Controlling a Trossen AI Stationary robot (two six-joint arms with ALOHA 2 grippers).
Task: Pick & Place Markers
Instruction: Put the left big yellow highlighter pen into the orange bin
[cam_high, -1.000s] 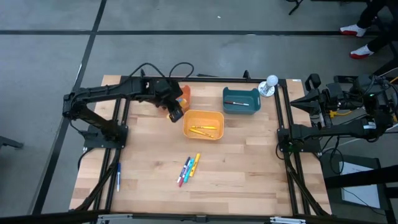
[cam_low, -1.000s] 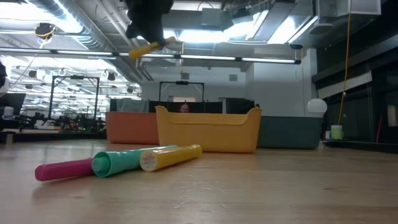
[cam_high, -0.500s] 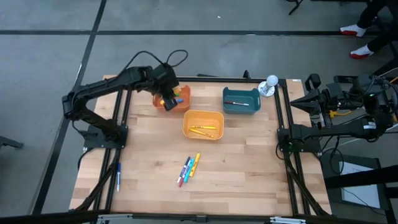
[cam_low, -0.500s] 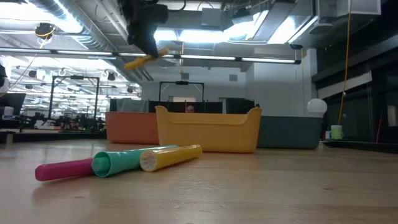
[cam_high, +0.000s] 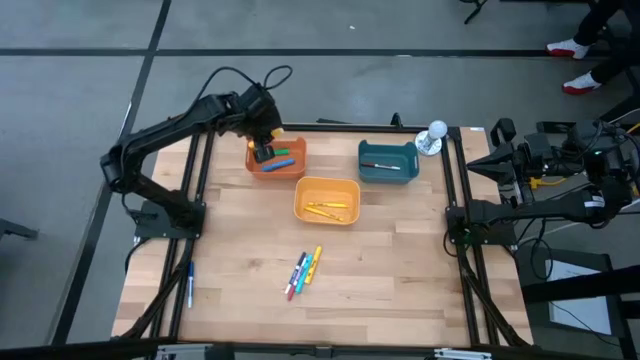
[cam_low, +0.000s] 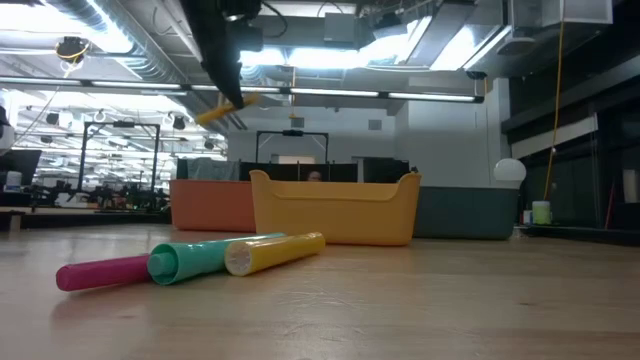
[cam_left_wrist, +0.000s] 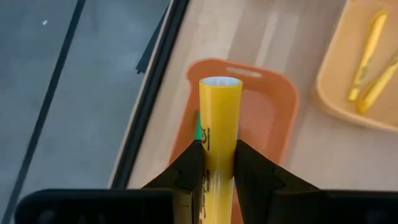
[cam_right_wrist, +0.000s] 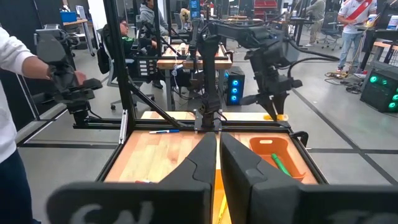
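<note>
My left gripper (cam_high: 263, 152) hangs over the orange bin (cam_high: 291, 165) at the table's far left, shut on a yellow marker (cam_left_wrist: 220, 118). In the low view the marker (cam_low: 225, 108) shows high above the bins. Blue and green markers (cam_high: 281, 163) lie in the orange bin. The yellow bin (cam_high: 327, 200) holds yellow markers, and the teal bin (cam_high: 388, 162) holds one marker. Several loose markers (cam_high: 304, 272) lie on the wood near the table's middle. My right gripper (cam_right_wrist: 217, 152) waits shut beyond the table's right edge. My left gripper pinches the yellow marker's barrel (cam_left_wrist: 219, 158) between its two fingers (cam_left_wrist: 189, 169). The marker lies across the fingers, and its ends stick out on either side of them. The fingers slant down from above. The marker is lifted clear over the orange bin, tilted.
A single blue marker (cam_high: 190, 285) lies by the table's left edge. A white ball on a stand (cam_high: 436, 132) sits at the far right corner. Black frame rails run along the table's left and right sides. People stand beyond the table in the right wrist view.
My left gripper has swung from the gap between the orange and yellow bins toward the table's far left, ending over the orange bin. Its wrist has rolled, turning the yellow marker about. It has stayed shut on the marker.
</note>
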